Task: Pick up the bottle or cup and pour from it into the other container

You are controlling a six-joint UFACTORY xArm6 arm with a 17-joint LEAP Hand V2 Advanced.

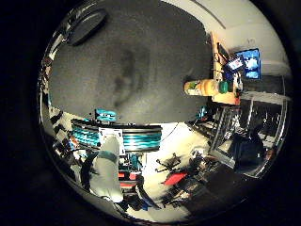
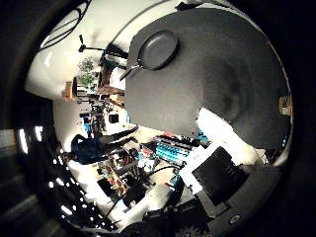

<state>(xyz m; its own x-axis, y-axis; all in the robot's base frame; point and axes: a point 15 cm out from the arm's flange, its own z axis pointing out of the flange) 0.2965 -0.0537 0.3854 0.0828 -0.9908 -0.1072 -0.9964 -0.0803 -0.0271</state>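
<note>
A clear bottle (image 1: 206, 87) with yellow-orange liquid and a green cap stands on the dark grey table (image 1: 155, 52), close to one edge. A dark frying pan (image 2: 158, 48) with a long handle rests on the same table near another edge, well apart from the bottle. My right hand (image 2: 217, 170) hovers above the table between them, some way off from both. A white part of my arm shows by the teal-striped gear. The hand's shadow falls on the bare tabletop below the palm.
Beyond the table edge lie a light floor, teal-striped gear (image 1: 124, 136) and cluttered equipment. A wooden shelf with a blue screen (image 1: 249, 63) stands behind the bottle.
</note>
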